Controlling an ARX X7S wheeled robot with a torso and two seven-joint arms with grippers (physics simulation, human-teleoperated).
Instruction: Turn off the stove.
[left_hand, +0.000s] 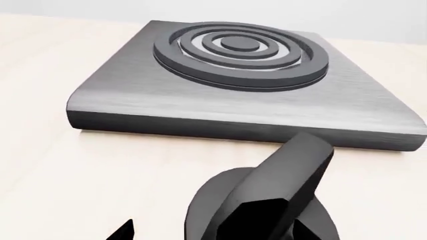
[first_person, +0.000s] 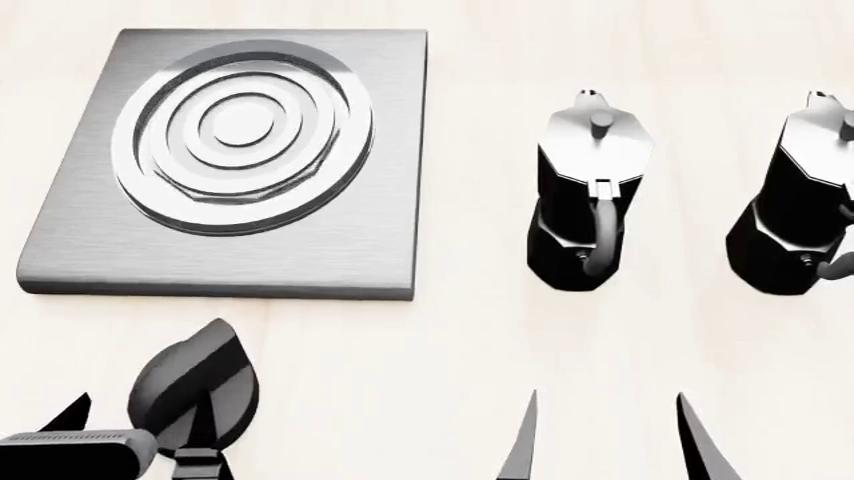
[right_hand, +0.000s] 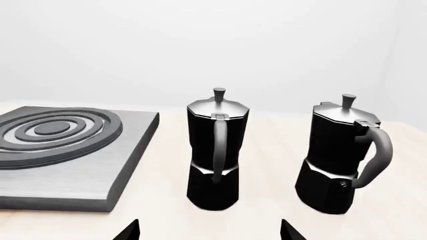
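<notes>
The stove (first_person: 80, 250), a grey slab with a ringed burner (first_person: 243, 130), is lying at the table's (first_person: 467, 330) far left, its black knob (first_person: 194, 385) sitting just in front. The left gripper (first_person: 140, 440) is hovering at the knob; whether it is gripping cannot be told. Two moka pots (first_person: 587, 200) (first_person: 801, 200) are standing to the right, the right gripper (first_person: 607, 440) spreading wide and empty before them.

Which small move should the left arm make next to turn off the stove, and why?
Probably close the left pincer on the knob and then twist it. The knob already sits between the fingertips, in front of the stove, but the pictures do not show a firm grip.
</notes>
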